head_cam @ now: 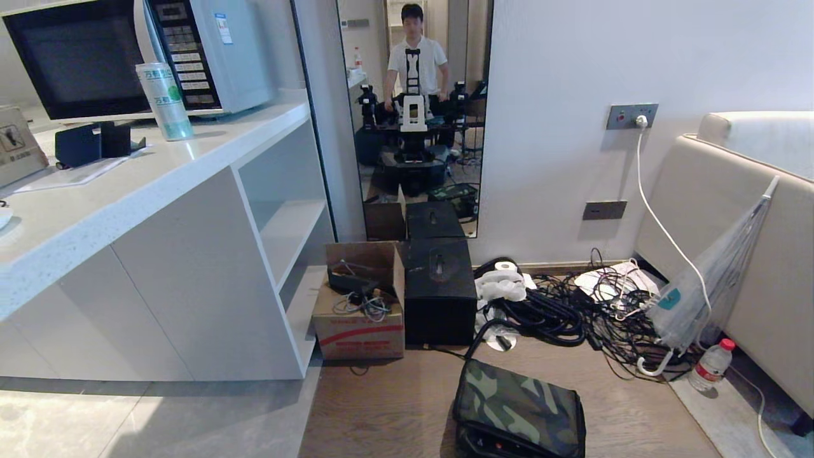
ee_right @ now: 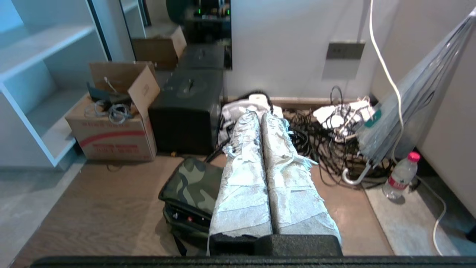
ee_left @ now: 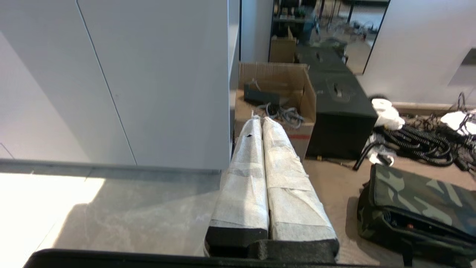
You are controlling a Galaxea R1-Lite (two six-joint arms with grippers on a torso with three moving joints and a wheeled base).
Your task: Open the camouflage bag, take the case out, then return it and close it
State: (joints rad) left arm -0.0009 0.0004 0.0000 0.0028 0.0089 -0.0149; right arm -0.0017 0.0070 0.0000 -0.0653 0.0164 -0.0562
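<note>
The head camera looked forward and down toward the far wall mirror (head_cam: pixel 413 114); both wrist cameras faced the same way from lower, sharing the camouflage bag (head_cam: pixel 518 407) on the floor.
</note>
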